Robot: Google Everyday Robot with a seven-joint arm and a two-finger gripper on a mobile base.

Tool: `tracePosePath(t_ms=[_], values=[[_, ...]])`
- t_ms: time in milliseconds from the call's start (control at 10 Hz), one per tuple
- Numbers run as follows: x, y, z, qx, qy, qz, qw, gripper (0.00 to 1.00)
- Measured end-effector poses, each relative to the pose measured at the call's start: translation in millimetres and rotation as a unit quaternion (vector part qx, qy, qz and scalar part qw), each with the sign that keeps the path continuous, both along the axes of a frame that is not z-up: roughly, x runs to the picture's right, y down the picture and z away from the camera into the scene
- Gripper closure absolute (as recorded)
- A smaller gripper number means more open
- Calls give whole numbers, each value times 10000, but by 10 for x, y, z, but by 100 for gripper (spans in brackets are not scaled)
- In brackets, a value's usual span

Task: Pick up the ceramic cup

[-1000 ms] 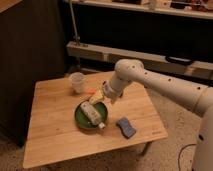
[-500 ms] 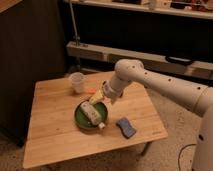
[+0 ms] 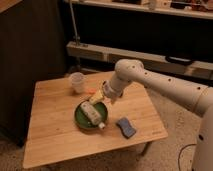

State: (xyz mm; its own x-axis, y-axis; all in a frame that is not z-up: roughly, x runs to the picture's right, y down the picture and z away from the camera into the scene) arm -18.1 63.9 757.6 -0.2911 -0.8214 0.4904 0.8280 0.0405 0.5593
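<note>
The ceramic cup [image 3: 77,82] is small, pale and slightly tapered, and stands upright near the far left part of the wooden table [image 3: 50,130]. My gripper [image 3: 101,95] is at the end of the white arm [image 3: 160,85], low over the table to the right of the cup, at the far edge of the green plate [image 3: 82,120]. A white bottle with a cap [image 3: 92,114] lies on the plate. A small orange thing [image 3: 90,91] lies between the cup and the gripper.
A blue-grey sponge [image 3: 126,127] lies on the table right of the plate. A dark cabinet [image 3: 30,55] stands at the left, and a low shelf [image 3: 150,55] runs behind the table. The floor is speckled.
</note>
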Motion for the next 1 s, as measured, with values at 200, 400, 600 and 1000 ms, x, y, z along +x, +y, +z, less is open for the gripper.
tracePosePath(t_ms=[200, 400, 600, 1000], values=[[0, -1, 0, 1, 0, 0, 10000, 24], [-6, -73, 17, 111, 43, 3, 9999, 24], [-30, -326, 159, 356, 150, 34, 9992, 24], [-184, -1182, 731, 855, 220, 286, 9957, 24]])
